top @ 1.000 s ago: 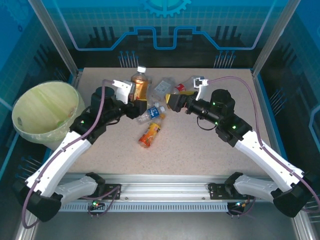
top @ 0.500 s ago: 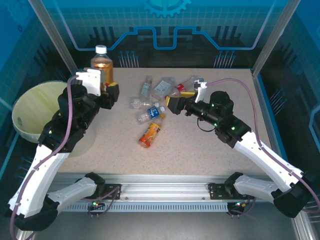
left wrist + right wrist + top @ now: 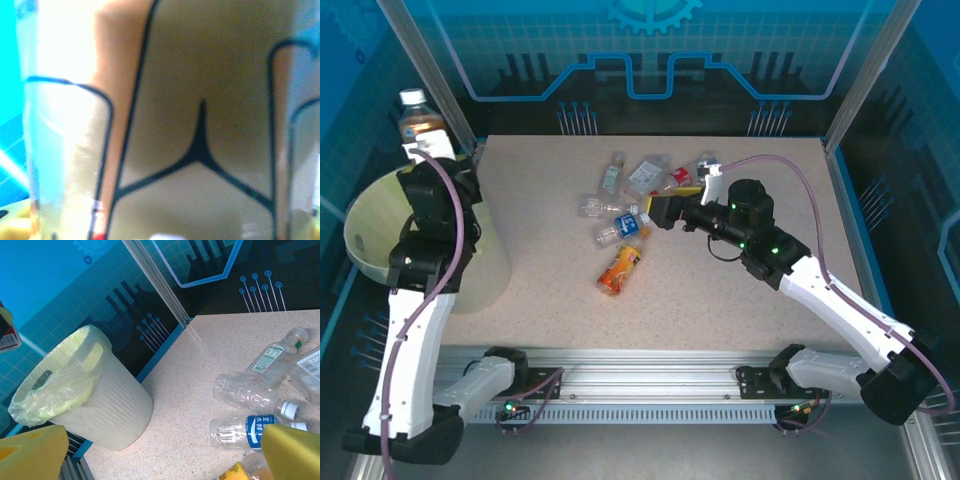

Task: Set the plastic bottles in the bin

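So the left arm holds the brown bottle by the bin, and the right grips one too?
No: the right gripper is open and empty, its yellow fingers wide apart in the right wrist view. The left gripper does hold the brown bottle by the bin.

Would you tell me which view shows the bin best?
The right wrist view: the bin stands nearly whole, bag liner plain. In the top external view the left arm covers part of it. The left wrist view is too blurred to tell.

Robot lab cell, aluminium frame point(image 3: 868, 72), blue printed panels point(image 3: 650, 50)
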Controlling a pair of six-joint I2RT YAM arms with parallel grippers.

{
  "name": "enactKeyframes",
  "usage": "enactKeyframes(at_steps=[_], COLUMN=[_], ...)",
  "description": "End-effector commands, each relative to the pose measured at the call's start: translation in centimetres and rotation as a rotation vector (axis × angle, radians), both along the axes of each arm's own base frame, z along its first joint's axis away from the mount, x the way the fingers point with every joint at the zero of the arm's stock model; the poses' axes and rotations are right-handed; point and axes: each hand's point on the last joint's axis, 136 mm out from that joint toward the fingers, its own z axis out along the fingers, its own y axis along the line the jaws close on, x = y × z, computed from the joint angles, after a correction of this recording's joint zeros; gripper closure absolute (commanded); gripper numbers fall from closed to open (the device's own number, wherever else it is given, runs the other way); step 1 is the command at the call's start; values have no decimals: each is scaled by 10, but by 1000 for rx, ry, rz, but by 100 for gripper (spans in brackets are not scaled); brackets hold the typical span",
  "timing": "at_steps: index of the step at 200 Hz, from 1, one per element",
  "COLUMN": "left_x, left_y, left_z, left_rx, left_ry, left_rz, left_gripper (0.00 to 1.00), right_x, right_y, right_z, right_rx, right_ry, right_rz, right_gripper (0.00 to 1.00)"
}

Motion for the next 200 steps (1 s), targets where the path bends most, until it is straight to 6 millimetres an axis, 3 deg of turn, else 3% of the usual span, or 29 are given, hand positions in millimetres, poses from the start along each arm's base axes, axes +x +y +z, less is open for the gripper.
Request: enactKeyframes(at_steps=[1, 35, 112, 161, 200], left_x=[-5, -7, -33, -38, -40], left_y=[23, 56, 119, 125, 123], left_z=[-11, -36, -122, -147, -146], left_rx=[-24, -105, -483, -573, -576], left_ry=[18, 64, 152, 163, 147], left_rz=[93, 187, 459, 536, 537], left_gripper=[49, 49, 44, 31, 17], right_x=[2, 2, 7, 13, 15], right_y=[-1, -1, 5, 10, 11], right_z=[21, 22, 21, 10, 4], right_rx=[18, 15, 34, 56, 55], right_ry=[-59, -64, -17, 47, 83], right_rz=[9, 10, 24, 23, 19], right_gripper=[0, 0, 0, 0, 0])
